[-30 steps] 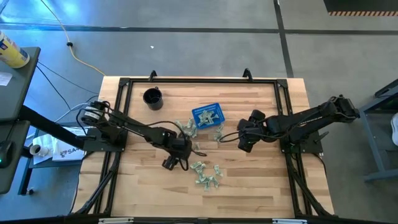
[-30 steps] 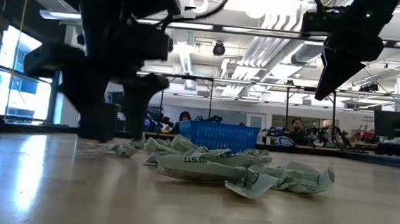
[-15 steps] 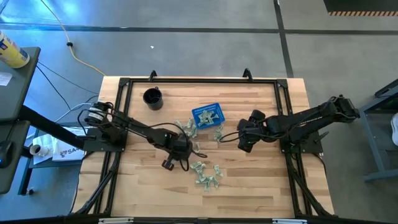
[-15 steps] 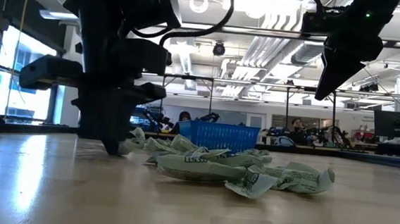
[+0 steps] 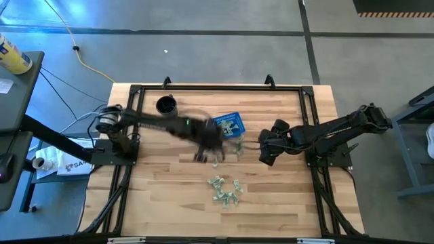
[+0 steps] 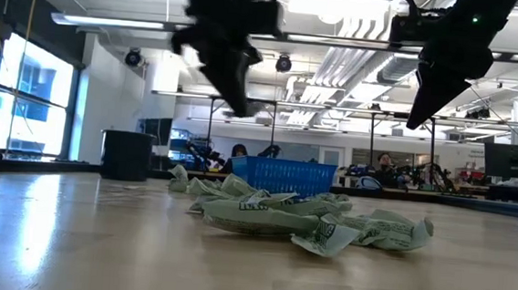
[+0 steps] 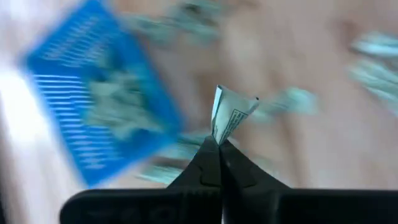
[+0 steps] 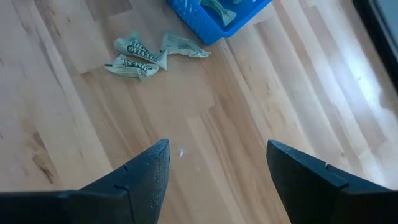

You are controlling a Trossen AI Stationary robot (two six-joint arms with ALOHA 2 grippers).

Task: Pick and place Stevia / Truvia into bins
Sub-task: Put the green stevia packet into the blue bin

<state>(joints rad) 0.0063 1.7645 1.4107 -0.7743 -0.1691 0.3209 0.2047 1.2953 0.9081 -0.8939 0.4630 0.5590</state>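
Note:
The blue basket (image 5: pixel 227 125) stands on the table's far middle with some packets inside it. Loose green-and-white Stevia packets lie in a heap (image 5: pixel 225 190) toward the near side, and a few more (image 5: pixel 237 146) lie beside the basket. My left gripper (image 5: pixel 205 156) is blurred, raised just on the near side of the basket, and shut on one packet (image 7: pixel 229 117). My right gripper (image 5: pixel 266 159) hangs open above bare wood to the right of the basket, its fingers (image 8: pixel 146 171) spread wide with nothing between them. My left gripper pinches one end of a crumpled packet (image 7: pixel 219 138) between its two fingertips. The rest of the packet sticks out beyond the tips. The fingers slant downward and the packet is lifted clear of the table.
A black round cup (image 5: pixel 166 106) stands at the far left of the table. A black frame (image 5: pixel 217 88) runs around the table's edges. Three packets (image 8: pixel 140 56) lie on the wood between my right gripper and the basket (image 8: pixel 217 15).
My left gripper shut on a packet at the left edge of the near heap. It then rose quickly and swung toward the far edge and the basket, lifting the packet clear of the table. My right arm kept still.

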